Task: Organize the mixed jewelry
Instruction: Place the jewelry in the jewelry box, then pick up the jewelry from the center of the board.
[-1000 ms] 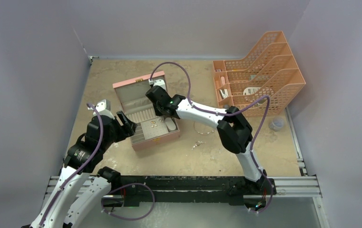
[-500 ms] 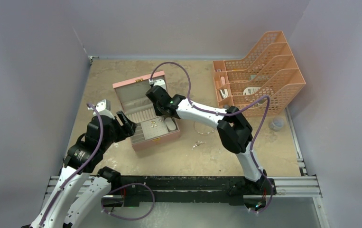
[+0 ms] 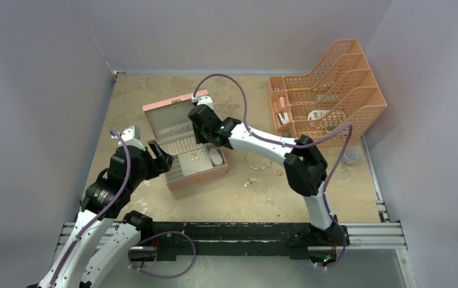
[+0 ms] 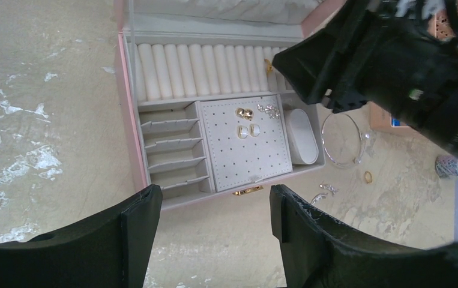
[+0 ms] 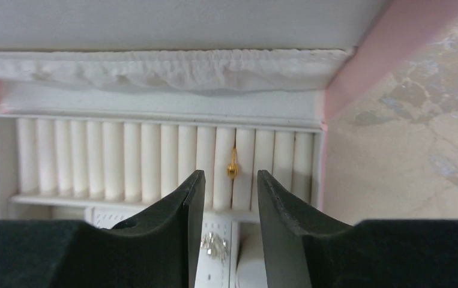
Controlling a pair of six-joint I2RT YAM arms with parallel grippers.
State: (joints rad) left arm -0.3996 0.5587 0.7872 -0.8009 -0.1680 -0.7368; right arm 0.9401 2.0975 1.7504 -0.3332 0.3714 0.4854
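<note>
The pink box (image 3: 157, 109) lies open with grey lining. My right gripper (image 3: 200, 120) hovers over its ring rolls, open by a narrow gap and empty. In the right wrist view a small gold ring (image 5: 233, 168) sits in a roll slot just beyond the gripper (image 5: 229, 176). Gold pieces (image 4: 242, 113) and a sparkly silver piece (image 4: 268, 110) lie on the dotted pad. The wire hoop (image 3: 257, 161), a gold ring (image 3: 279, 173) and the silvery chain-like piece (image 3: 250, 182) lie on the table right of the box. My left gripper (image 3: 161, 157) is open and empty at the box's left front corner.
An orange mesh file rack (image 3: 340, 90) with stationery bits stands at the back right. A small clear item (image 3: 350, 157) lies near the right wall. Grey walls close in on three sides. The arms' rail (image 3: 232, 231) runs along the near edge.
My right arm has raised its gripper a little. The left arm has not moved.
</note>
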